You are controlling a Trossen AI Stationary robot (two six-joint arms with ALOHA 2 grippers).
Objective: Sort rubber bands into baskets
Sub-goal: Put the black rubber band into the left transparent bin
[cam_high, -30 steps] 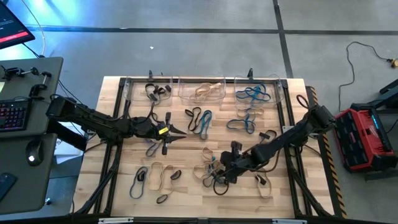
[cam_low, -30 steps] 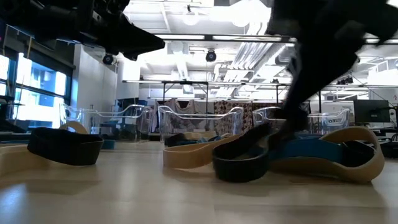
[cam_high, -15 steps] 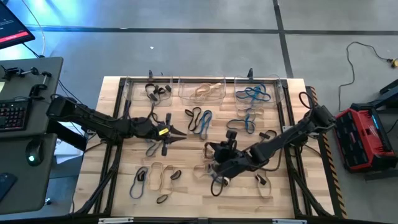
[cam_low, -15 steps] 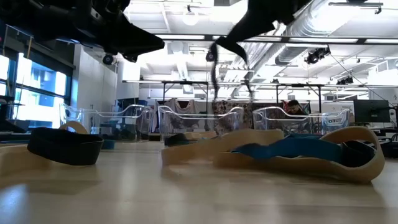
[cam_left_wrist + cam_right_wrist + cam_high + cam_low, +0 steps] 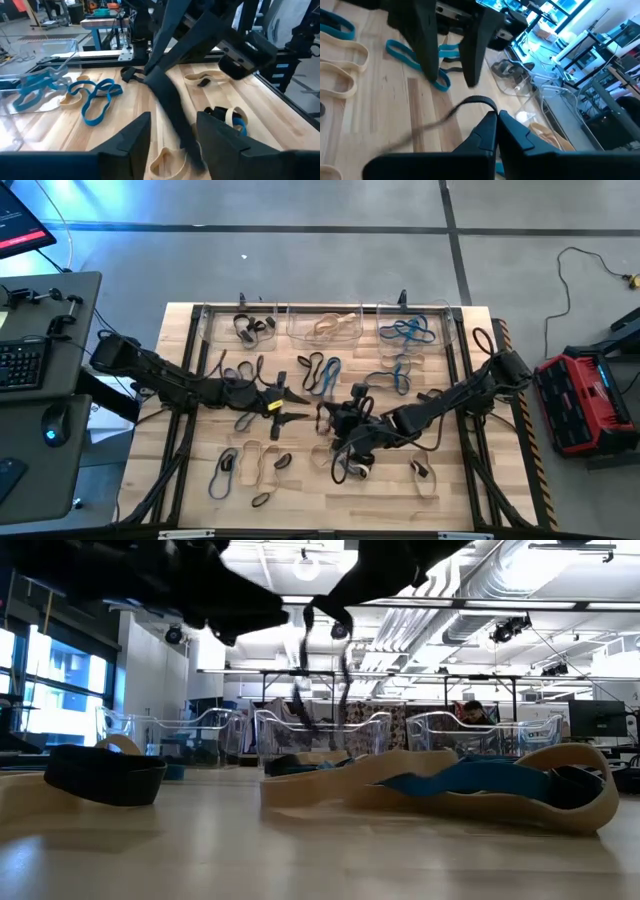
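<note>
— Where are the baskets (image 5: 325, 326)?
— Three clear bins in a row along the desk's far edge.
— And the rubber bands (image 5: 320, 372)?
— Black, tan and blue loops, some inside, most scattered just before them.

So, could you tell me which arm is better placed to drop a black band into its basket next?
Probably the left: the right claw is shut on a black band, lifted off the table and held out to the left. The left claw is open and empty. The basket holding black bands is on the left, too.
</note>
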